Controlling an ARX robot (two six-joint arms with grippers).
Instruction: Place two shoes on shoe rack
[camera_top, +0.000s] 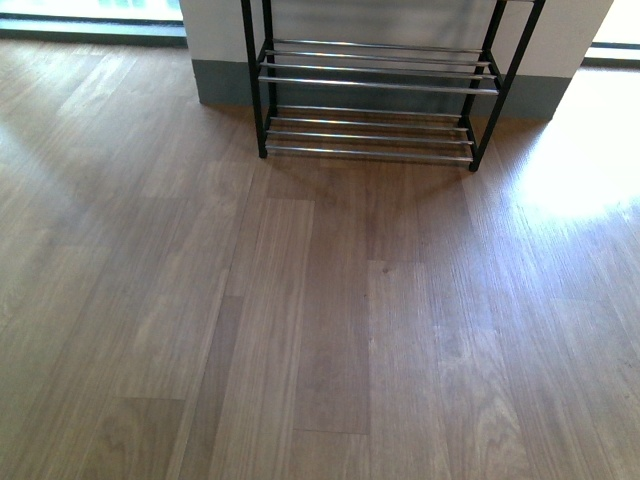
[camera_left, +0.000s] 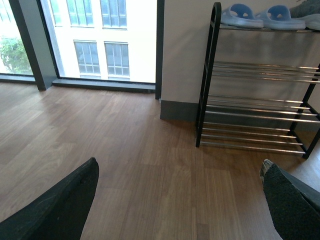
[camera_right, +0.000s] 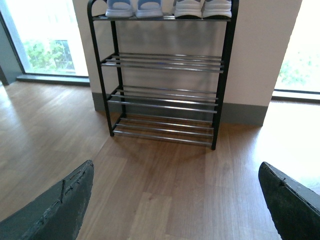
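Left tool (camera_left: 177, 200) gapes, black padded; chrome-barred shoe rack (camera_right: 162, 95) beyond.

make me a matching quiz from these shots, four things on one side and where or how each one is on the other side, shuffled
Things:
1. black metal shoe rack with chrome bars
2. pair of pale blue slippers
3. rack's lowest tier
4. left gripper and right gripper

Places or states:
a. bare, no shoes
b. open, holding nothing
c. on the top tier
d. standing on the wooden floor by the white wall

Pairs: 1-d, 2-c, 3-a, 4-b
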